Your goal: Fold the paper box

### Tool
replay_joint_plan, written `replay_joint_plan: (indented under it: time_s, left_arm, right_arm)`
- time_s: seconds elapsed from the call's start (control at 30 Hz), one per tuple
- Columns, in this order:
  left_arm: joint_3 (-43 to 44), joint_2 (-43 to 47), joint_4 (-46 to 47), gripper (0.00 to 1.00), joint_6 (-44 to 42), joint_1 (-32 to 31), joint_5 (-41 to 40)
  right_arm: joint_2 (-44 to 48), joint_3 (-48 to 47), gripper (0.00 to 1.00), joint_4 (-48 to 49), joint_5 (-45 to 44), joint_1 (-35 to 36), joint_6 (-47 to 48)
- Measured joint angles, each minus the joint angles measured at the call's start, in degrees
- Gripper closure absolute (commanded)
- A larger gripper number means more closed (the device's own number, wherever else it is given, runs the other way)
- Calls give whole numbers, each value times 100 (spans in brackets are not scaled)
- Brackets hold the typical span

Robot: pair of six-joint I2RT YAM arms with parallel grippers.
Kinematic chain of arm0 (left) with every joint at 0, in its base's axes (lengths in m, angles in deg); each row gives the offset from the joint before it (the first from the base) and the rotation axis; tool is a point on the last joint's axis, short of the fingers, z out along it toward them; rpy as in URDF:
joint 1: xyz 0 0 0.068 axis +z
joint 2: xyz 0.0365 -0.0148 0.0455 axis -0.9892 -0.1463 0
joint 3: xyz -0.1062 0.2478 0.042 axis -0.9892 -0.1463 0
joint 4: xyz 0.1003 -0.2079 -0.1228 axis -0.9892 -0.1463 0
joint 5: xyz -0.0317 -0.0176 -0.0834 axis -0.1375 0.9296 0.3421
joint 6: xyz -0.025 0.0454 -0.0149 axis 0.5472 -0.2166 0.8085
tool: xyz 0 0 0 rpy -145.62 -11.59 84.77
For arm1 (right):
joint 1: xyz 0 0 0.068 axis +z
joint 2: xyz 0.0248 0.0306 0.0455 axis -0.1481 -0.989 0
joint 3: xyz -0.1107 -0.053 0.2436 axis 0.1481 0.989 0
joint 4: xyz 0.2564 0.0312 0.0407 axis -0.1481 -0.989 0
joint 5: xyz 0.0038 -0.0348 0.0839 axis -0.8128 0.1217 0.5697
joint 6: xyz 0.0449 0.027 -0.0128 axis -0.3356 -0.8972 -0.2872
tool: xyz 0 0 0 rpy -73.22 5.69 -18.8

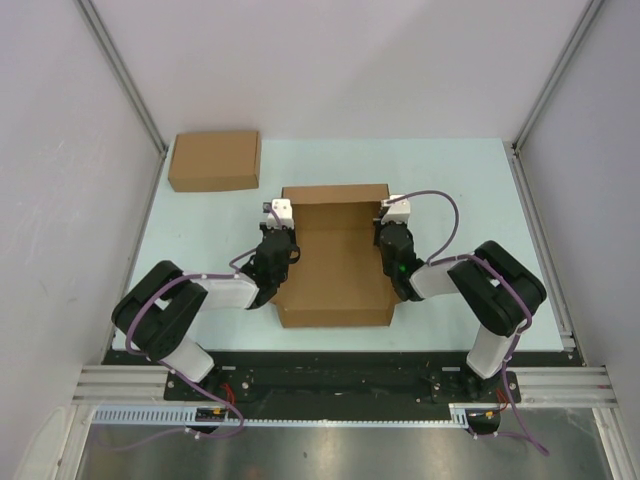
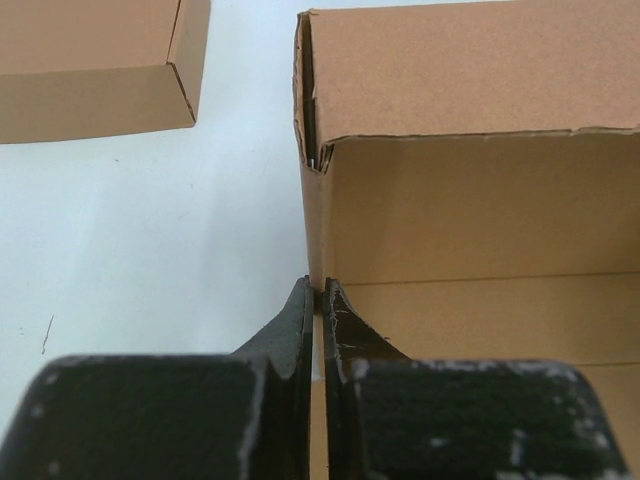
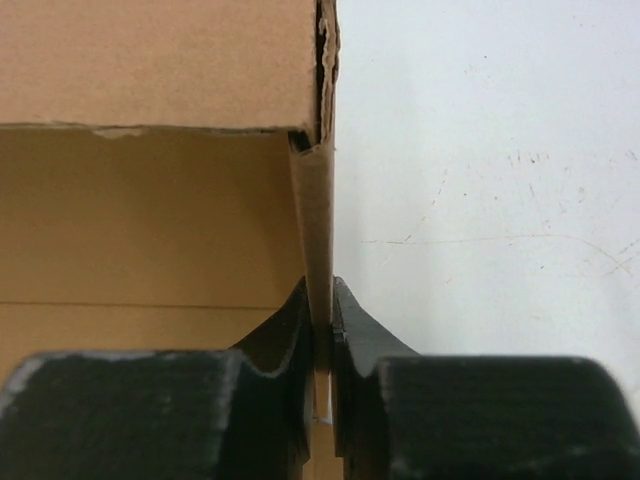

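- A pale blue tabletop (image 1: 460, 190) sat between plain white walls (image 1: 350, 60).
- The paper box (image 1: 335, 265) lay mid-table, its side walls upright.
- The left hand (image 2: 318, 295) pinched its left wall; the right hand (image 3: 320, 300) pinched its right wall.
- A closed cardboard box (image 1: 214, 160) lay at the far left.

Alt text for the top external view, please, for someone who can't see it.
A half-folded brown cardboard paper box sits mid-table, the left tool and right tool each pinching one raised side wall. A second, finished flat brown cardboard box lies at the far left of the pale table.
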Motion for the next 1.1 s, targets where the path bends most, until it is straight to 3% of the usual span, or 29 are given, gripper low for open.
replay_joint_plan:
  time_s: [0.07,0.13,0.17,0.2,0.3,0.6,0.63,0.67,0.77,1.03,1.1]
  left_arm:
    - [0,0,0,100,0,-2,-2]
    - [0,0,0,100,0,-4,-2]
    - [0,2,-2,100,0,-7,-2]
    - [0,0,-2,100,2,-9,-2]
    - [0,0,0,100,9,-9,2]
    - [0,7,-44,100,52,-9,-26]
    - [0,7,-46,100,55,-9,-26]
    - [0,9,-46,100,59,-9,-26]
    - [0,11,-55,100,63,-9,-28]
    - [0,22,-90,100,87,-9,-33]
    - [2,22,-103,100,107,-9,-48]
  right_arm:
    - [0,-15,68,-68,2,0,-37]
    - [0,-39,69,-195,0,0,-107]
    - [0,-48,74,-278,4,0,-138]
    - [0,-66,88,-356,13,0,-173]
    - [0,-155,100,-610,57,-4,-249]
    - [0,-289,100,-870,28,-4,-304]
    - [0,-293,95,-881,17,-4,-304]
    - [2,-297,77,-894,11,-4,-308]
    - [39,-299,56,-990,9,-4,-361]
    - [476,-299,38,-1690,-111,87,-466]
    - [658,-299,23,-1893,-175,203,-472]
